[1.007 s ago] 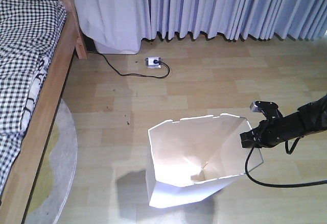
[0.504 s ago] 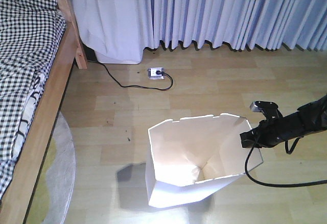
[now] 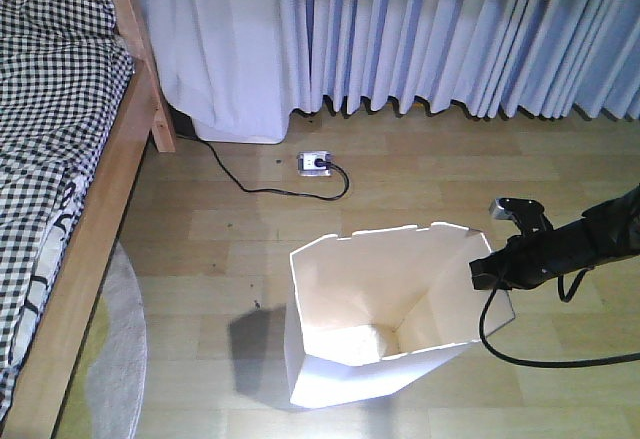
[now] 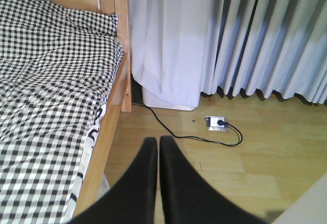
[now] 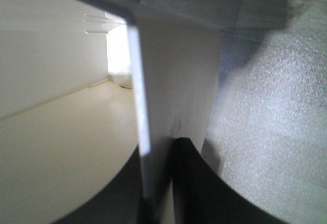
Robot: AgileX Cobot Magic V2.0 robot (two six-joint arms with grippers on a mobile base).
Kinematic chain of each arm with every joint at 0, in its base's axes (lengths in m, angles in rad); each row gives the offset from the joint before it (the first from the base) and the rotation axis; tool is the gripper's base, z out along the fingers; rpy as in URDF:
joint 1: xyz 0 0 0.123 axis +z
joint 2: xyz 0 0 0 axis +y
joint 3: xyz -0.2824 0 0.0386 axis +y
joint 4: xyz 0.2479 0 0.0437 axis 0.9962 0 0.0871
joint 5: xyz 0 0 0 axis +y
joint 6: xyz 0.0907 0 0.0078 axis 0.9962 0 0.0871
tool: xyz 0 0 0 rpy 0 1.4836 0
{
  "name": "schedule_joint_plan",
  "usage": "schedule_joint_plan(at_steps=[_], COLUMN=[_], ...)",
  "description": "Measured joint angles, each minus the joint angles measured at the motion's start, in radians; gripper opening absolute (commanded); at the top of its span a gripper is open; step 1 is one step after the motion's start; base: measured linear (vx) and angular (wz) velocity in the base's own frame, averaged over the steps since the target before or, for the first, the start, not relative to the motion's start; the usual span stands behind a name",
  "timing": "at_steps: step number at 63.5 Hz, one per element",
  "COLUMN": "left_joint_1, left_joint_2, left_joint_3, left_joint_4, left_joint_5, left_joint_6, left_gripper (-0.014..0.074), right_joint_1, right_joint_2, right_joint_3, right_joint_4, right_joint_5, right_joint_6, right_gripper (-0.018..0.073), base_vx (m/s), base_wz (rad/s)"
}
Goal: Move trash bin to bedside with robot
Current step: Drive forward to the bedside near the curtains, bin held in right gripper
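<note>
1. Since the earlier frames, the power strip (image 3: 315, 162) and the curtain (image 3: 450, 29) hem sit lower in the front view. The trash bin (image 3: 350, 369) keeps its place in that view beside the right claw (image 3: 481, 272). Judgement: the mobile base is advancing and taking arm and bin with it.
2. Right claw: closed on the bin's right rim wall. The right wrist view shows the thin white wall pinched between the two dark fingers.
3. Left claw (image 4: 158, 141): fingers pressed together, holding nothing, pointing toward the corner of the bed (image 4: 51, 81).
4. Bin location: on the wood-plank surface (image 3: 420, 189), mouth up, leaning slightly. Whether its base is lifted clear cannot be told. It is well apart from the bed, with bare planks and the rim of a rug (image 3: 125, 359) between them.
5. Completed, as judged: grasp secured, transport under way.
6. Remaining, as judged: close the gap to the wooden bed frame, set the bin upright beside it, release.
</note>
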Motion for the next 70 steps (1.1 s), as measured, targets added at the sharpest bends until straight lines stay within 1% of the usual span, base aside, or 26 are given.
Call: schedule_joint_plan(at_steps=[70], left_joint_1=[0.0], left_joint_2=[0.0], left_joint_3=[0.0], left_joint_4=[0.0], left_joint_5=[0.0], left_joint_6=[0.0], left_gripper=[-0.0006], right_joint_1=[0.0], right_joint_2=[0.0], right_joint_3=[0.0], right_joint_4=[0.001], right_joint_5=[0.0], right_joint_6=[0.0], right_gripper=[-0.0005], base_vx=[0.16], base_wz=[-0.03])
